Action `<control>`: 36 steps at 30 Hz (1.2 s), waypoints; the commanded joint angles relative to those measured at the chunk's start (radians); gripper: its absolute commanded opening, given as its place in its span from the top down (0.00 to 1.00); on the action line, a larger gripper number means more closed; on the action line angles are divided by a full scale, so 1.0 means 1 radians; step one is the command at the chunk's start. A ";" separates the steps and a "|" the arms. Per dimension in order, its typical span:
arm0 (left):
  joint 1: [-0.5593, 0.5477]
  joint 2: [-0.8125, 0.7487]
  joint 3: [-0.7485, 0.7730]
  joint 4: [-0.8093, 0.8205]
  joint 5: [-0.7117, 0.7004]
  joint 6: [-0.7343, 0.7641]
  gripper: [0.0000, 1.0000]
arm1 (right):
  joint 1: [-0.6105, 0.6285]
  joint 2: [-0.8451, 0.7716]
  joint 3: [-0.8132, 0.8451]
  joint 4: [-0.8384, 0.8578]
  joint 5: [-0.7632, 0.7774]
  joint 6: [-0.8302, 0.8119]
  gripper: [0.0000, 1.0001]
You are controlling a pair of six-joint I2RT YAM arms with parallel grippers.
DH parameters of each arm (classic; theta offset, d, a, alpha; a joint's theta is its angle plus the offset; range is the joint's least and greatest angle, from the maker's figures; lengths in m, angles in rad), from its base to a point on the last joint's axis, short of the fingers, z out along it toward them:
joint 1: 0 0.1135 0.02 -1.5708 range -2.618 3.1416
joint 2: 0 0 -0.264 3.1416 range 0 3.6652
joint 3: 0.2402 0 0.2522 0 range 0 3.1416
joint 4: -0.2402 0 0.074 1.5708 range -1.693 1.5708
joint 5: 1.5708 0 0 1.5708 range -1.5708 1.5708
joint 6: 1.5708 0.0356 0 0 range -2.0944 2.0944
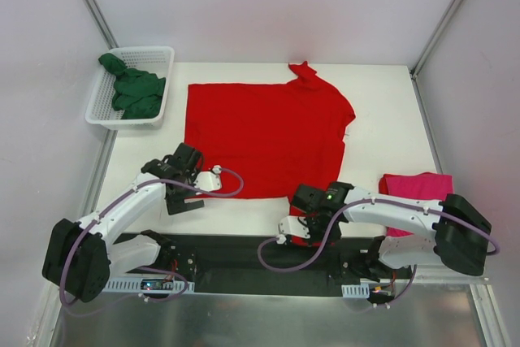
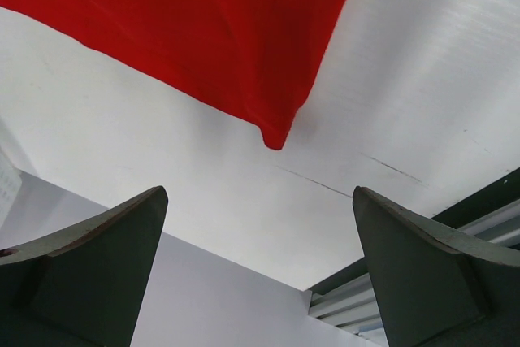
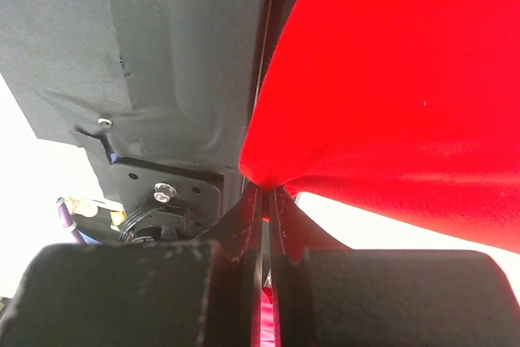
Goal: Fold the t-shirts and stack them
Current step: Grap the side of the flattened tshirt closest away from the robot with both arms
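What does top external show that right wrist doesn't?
Only top external: the green t-shirt in the white basket at the far left, the pink t-shirt at the near right, and the left claw open by the near-left corner of the red t-shirt, which lies spread flat. Only right wrist: the right claw shut on a pinched edge of red cloth. Both: the red t-shirt.

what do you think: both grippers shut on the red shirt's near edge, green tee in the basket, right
Only the right gripper is shut on the red shirt; the left wrist view shows the left gripper open, short of its corner. Rest stands.
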 commanded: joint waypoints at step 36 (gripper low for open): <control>0.021 0.185 -0.043 0.166 0.032 0.193 0.33 | 0.011 0.070 0.095 -0.040 -0.026 0.038 0.99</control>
